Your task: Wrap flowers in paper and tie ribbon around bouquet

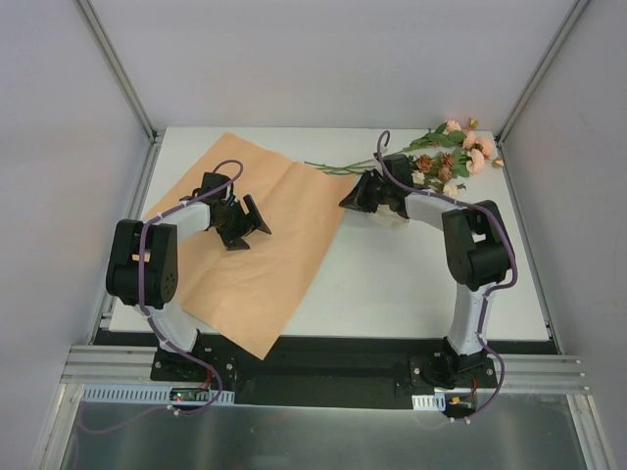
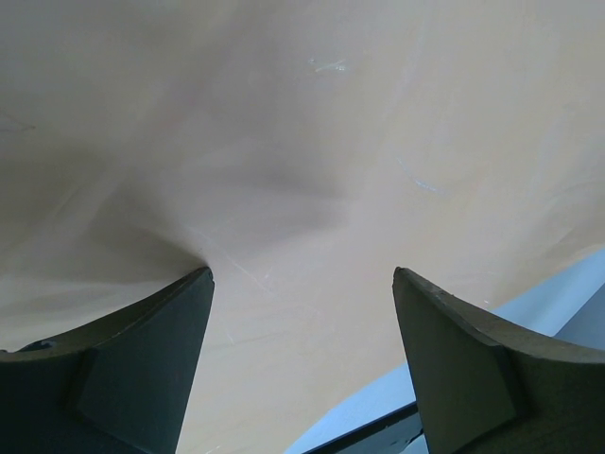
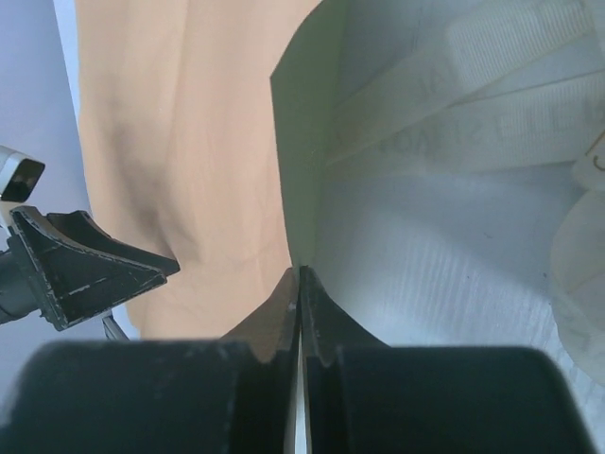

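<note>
The paper point(image 1: 250, 264) lies orange-tan face up on the left half of the table. My left gripper point(image 1: 242, 221) hovers open over its middle, and the left wrist view shows the fingers point(image 2: 142, 369) wide apart above the paper point(image 2: 284, 142) with nothing between them. My right gripper point(image 1: 355, 197) is at the sheet's right edge. Its jaws point(image 3: 300, 276) are shut on the paper's edge, which curls up and shows its olive-green underside point(image 3: 304, 151). The flowers point(image 1: 453, 152) lie at the back right, stems pointing left. The cream ribbon point(image 3: 492, 113) lies on the table beyond the lifted edge.
The white table point(image 1: 411, 284) has metal frame posts at its back corners and grey walls around it. The left gripper point(image 3: 85, 270) shows at the left of the right wrist view. The table's dark near edge point(image 2: 378, 430) shows below the paper in the left wrist view.
</note>
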### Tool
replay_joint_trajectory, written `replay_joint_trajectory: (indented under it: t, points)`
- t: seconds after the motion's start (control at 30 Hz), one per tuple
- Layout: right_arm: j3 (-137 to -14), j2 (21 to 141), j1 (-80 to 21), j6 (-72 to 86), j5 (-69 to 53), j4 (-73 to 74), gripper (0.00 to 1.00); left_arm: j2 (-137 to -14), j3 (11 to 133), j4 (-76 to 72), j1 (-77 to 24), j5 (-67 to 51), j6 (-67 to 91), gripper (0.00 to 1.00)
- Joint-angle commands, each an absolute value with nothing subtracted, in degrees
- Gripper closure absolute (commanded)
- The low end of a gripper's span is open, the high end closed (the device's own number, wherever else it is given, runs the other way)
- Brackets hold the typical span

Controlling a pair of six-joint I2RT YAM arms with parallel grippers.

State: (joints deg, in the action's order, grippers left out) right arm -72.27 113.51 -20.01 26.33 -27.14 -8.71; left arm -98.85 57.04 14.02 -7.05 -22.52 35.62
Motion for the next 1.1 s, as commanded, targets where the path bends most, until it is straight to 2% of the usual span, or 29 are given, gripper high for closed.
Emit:
replay_joint_trajectory:
  t: [0.0,0.03,0.07,0.13,0.17,0.3,0.37,0.4,0.43,0.5,0.67,0.77,0.93,1.07]
  points:
    - [-74.26,110.21,-19.78,22.52,-26.2,-5.02,0.96,-96.6,55.9,16.52,-7.2,-20.92,34.98,0.21]
    - [-75.22,109.87,-19.6,21.54,-25.5,-3.36,0.67,-94.5,55.9,16.35,-7.56,-19.96,34.37,0.18]
    - [-76.37,109.34,-19.43,20.49,-24.36,-0.29,0.52,-93.26,56.25,16.26,-8.52,-19.69,33.32,0.11]
    - [-77.25,106.46,-18.81,17.76,-19.79,3.85,0.36,-90.19,58.78,16.0,-11.84,-19.08,29.37,0.08]
    - [-77.78,105.65,-18.55,16.71,-16.73,7.0,0.35,-89.65,60.19,15.91,-12.82,-19.42,28.22,0.06]
    - [-84.44,105.55,-18.02,15.9,-8.01,12.65,0.32,-93.33,69.5,15.29,-17.66,-21.27,24.08,0.06]
    - [-89.53,110.18,-17.41,19.94,-6.51,16.67,0.32,-98.24,76.18,14.59,-18.89,-22.23,24.69,0.09]
    - [-92.08,112.13,-16.79,21.6,-7.03,18.0,0.35,-100.18,78.46,14.5,-18.98,-23.02,25.31,0.13]
    - [-96.81,114.15,-16.44,24.75,-7.73,18.71,0.42,-104.11,83.36,14.5,-18.98,-23.9,26.01,0.16]
    - [-99.74,118.46,-16.35,27.94,-8.0,18.28,0.45,-108.17,88.48,14.24,-19.07,-25.48,27.24,0.21]
    - [-103.96,124.26,-16.35,36.9,-6.42,11.09,0.58,-121.62,105.45,13.45,-19.16,-29.26,25.93,0.26]
    - [-106.87,128.05,-16.26,38.05,-4.06,9.94,0.61,-129.18,114.41,13.27,-19.16,-31.19,25.93,0.32]
    - [-108.02,131.83,-15.91,38.32,-0.97,4.85,0.63,-140.43,126.54,12.49,-19.07,-33.66,28.91,0.37]
    - [-109.34,133.85,-15.38,38.58,-1.32,1.86,0.66,-143.52,127.44,10.55,-18.99,-33.22,32.34,0.41]
